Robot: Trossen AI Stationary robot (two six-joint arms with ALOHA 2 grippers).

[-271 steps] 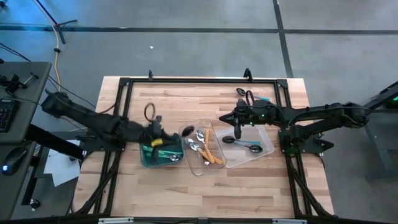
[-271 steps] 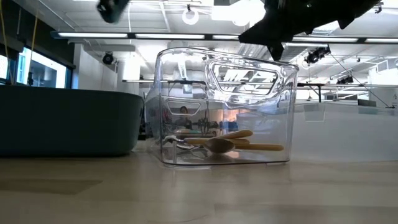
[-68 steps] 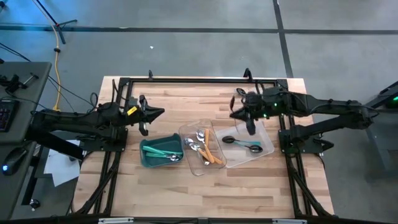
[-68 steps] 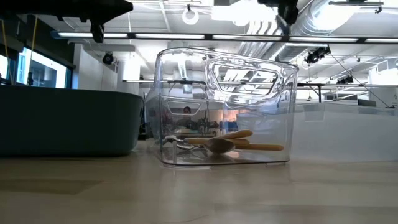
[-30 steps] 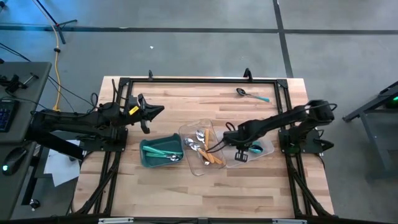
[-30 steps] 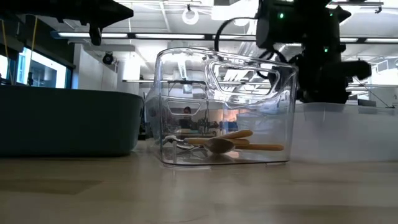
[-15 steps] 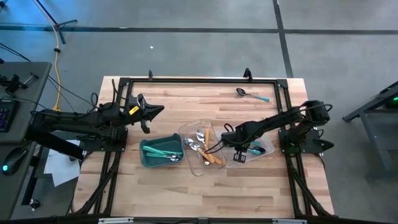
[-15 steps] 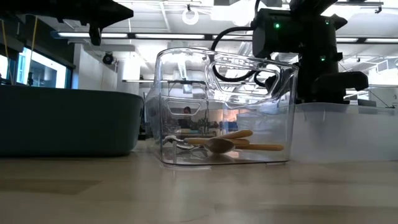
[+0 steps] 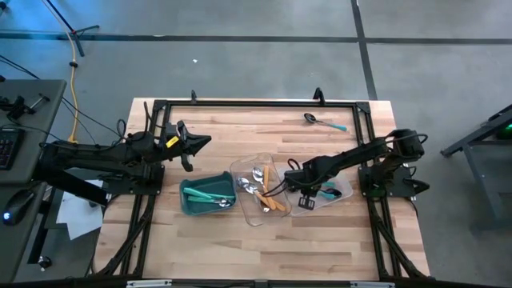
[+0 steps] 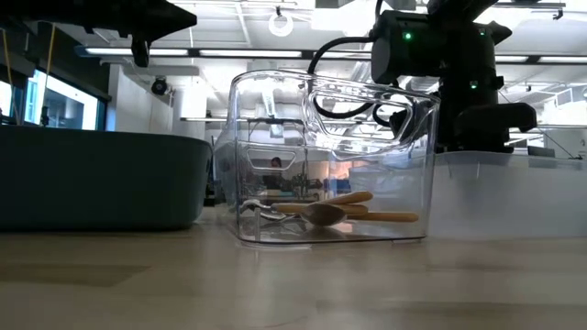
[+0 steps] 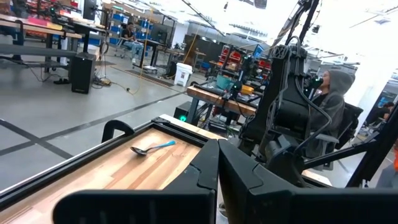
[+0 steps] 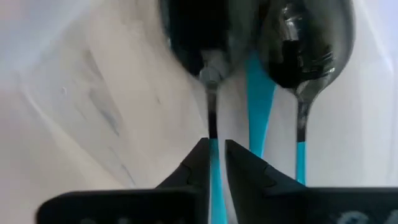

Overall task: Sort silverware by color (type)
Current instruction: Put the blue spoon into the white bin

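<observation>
High view shows you the right gripper [image 9: 305, 197] reached down into the clear tray [image 9: 342, 192] on the right side of the table, with its arm stretching in from the right edge. Right wrist view gives you the detail: the two dark fingers [image 12: 198, 163] stand slightly apart, with the teal handle of a black-headed spoon [image 12: 208, 74] running in the narrow gap between them. You cannot tell whether the pads touch that handle. A second black-headed spoon [image 12: 306, 56] with a teal handle lies just beside the first, and another teal handle [image 12: 257, 99] shows between the two.

Your left gripper [image 9: 194, 147] waits above the wood to the left of the middle, near the back rail, apart from the teal bin [image 9: 191, 205]; the left wrist view shows its fingers [image 11: 205, 171] pressed together on nothing.

Look at the rest of the silverware. Teal-handled pieces [image 9: 206, 194] lie in the teal bin. The middle clear tray [image 9: 239, 170] holds silver-headed spoons [image 9: 254, 181] and orange-handled pieces [image 9: 276, 202]; the low view shows those orange handles [image 10: 353, 213] resting on its floor. One lone spoon [image 9: 323, 122], teal-handled, lies on the bare table [image 9: 240, 248] near the far right corner, well apart from all three containers.
</observation>
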